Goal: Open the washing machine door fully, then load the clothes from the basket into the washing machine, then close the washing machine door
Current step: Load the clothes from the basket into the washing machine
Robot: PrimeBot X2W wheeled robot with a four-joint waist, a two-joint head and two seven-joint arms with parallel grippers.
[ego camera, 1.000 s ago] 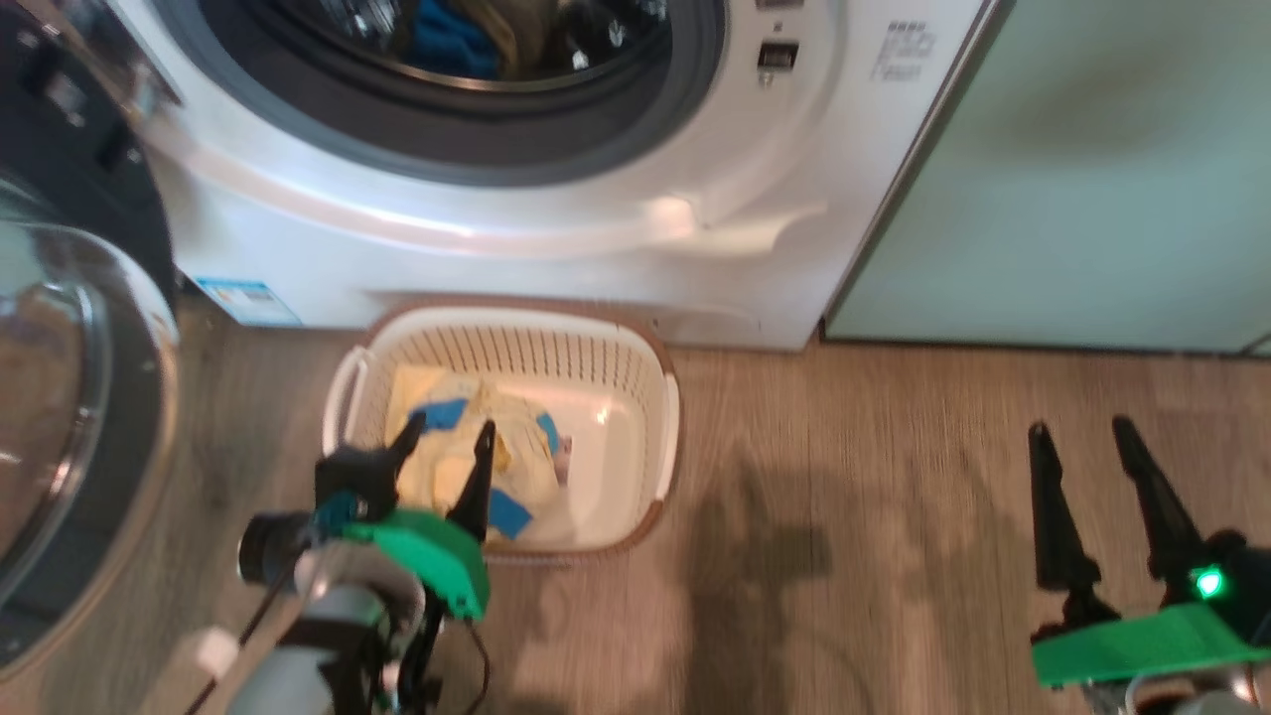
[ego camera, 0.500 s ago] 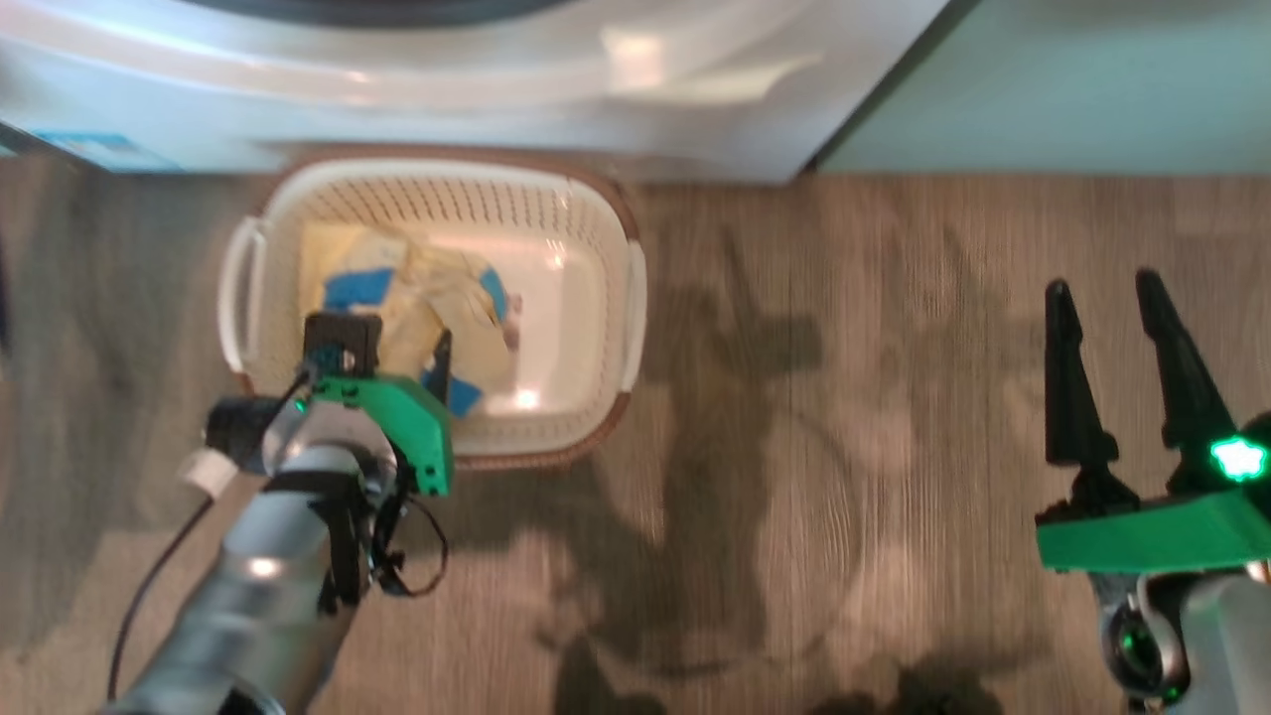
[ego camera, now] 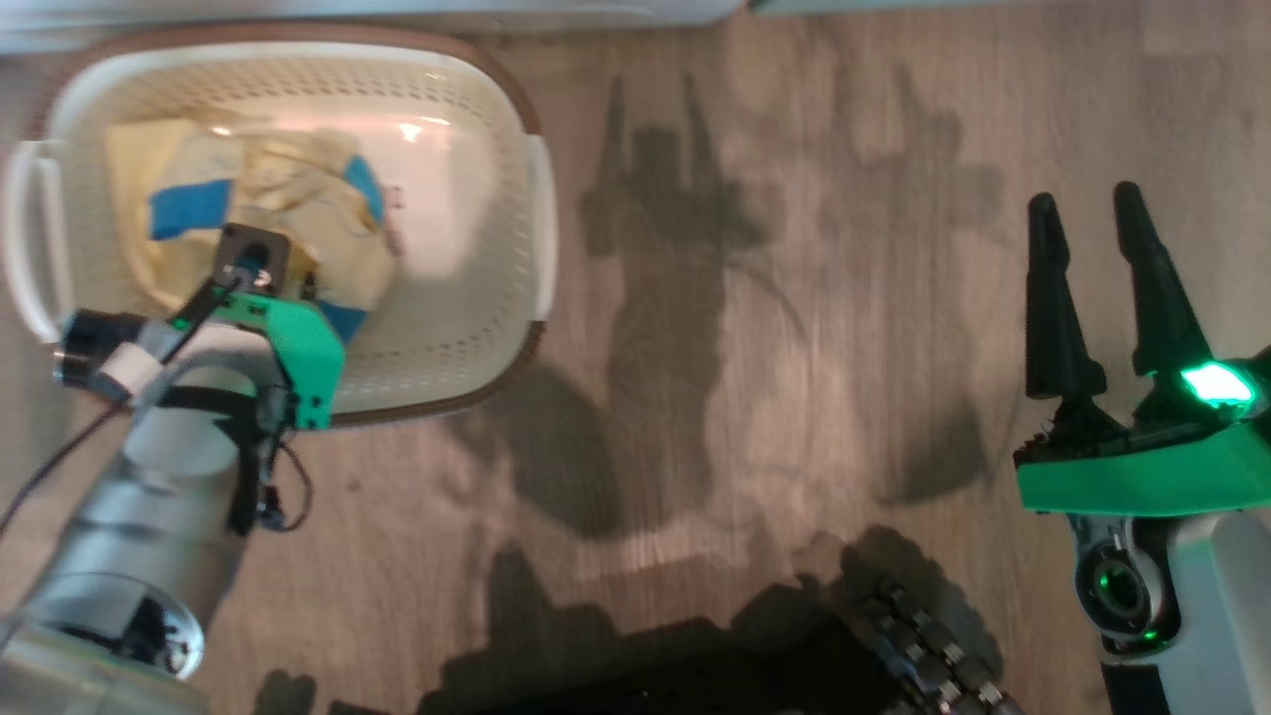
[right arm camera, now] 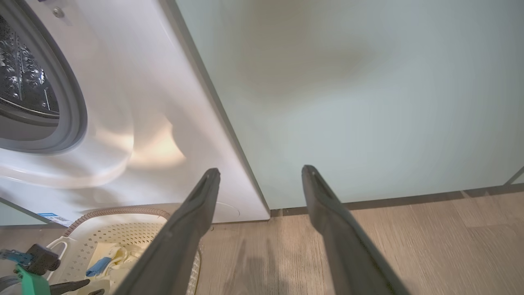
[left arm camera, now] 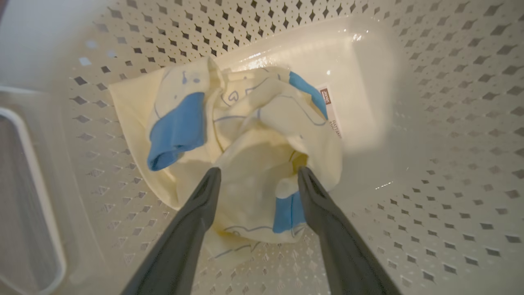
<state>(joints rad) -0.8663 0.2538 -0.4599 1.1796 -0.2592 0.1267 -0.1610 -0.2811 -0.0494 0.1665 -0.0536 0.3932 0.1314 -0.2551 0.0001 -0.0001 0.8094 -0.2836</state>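
Yellow clothes (left arm camera: 245, 135) with blue patches lie bunched on the bottom of the basket (left arm camera: 430, 82), just in front of the washing machine (right arm camera: 135, 102), and our left fingers (left arm camera: 211, 184) stand wide apart over the heap, holding nothing. We judge it best to sink both tips into the thick middle folds before closing, clear of the perforated wall, while our right fingers (ego camera: 1053, 298) hang spread and empty above the floor (ego camera: 794, 149)

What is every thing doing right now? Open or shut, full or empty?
basket: upright on the floor, not empty.
clothes: crumpled in a heap inside the basket.
left claw: open, down in the basket, both fingers over the heap.
right claw: open, empty, above the floor.
washing machine: drum mouth uncovered.
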